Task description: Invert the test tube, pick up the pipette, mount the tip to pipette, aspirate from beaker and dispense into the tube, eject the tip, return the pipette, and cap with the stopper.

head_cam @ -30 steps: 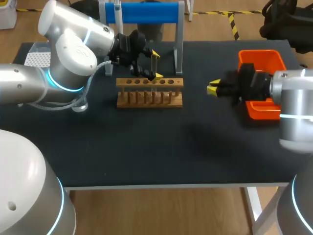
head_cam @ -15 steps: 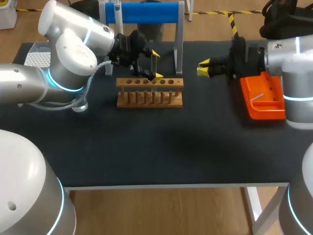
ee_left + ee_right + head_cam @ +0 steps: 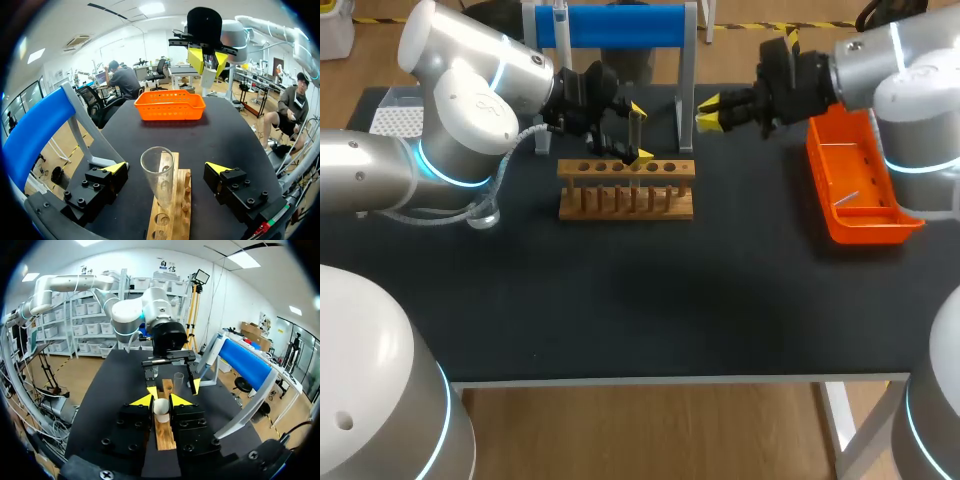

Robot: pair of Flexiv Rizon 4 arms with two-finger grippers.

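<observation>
**Clear tube upright in rack, stopper pinched beyond**

A wooden rack (image 3: 625, 200) with a row of round holes holds the test tube (image 3: 157, 172), which is clear, cylindrical, upright and open-mouthed. The left gripper (image 3: 640, 132) stands spread either side of it, not touching. Farther on, the right gripper (image 3: 161, 400) pinches a smooth white stopper (image 3: 161, 407), near the orange mesh-walled tray (image 3: 860, 190).

The rack (image 3: 600, 200) is bare wood, the tube (image 3: 157, 170) clear and glossy.
</observation>
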